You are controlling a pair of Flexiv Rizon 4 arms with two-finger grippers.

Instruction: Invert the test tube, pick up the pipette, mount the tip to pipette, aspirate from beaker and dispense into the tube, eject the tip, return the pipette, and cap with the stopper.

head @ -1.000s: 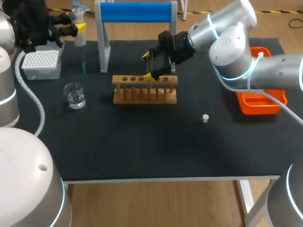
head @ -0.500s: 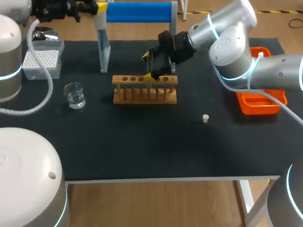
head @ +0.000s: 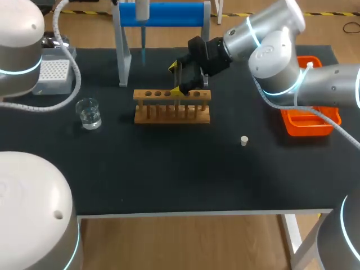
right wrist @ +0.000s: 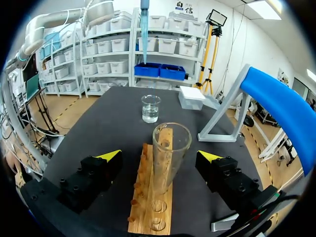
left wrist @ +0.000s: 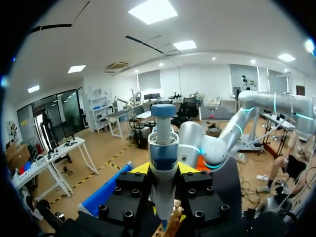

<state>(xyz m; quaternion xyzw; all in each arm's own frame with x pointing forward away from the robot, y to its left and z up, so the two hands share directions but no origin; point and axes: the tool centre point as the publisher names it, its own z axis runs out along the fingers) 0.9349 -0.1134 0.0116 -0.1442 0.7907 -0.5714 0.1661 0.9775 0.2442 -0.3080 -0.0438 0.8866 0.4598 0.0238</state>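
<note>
Your right claw (right wrist: 159, 156) spread apart around the tube (right wrist: 171, 143) standing in the rack (head: 171, 107), your left claw (left wrist: 164, 168) clamped on the pipette (left wrist: 163, 145) up behind the rack

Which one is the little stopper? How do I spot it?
Start at the long wooden test tube rack on the black table. Toward the orange plastic tray, the small round white stopper sits alone, the only tiny pale thing.

We record left arm (head: 17, 50), right arm (head: 281, 56) — silver-grey shells, cyan rings; left gripper (left wrist: 164, 170), right gripper (right wrist: 159, 157) black, screw-studded, yellow-tipped.
</note>
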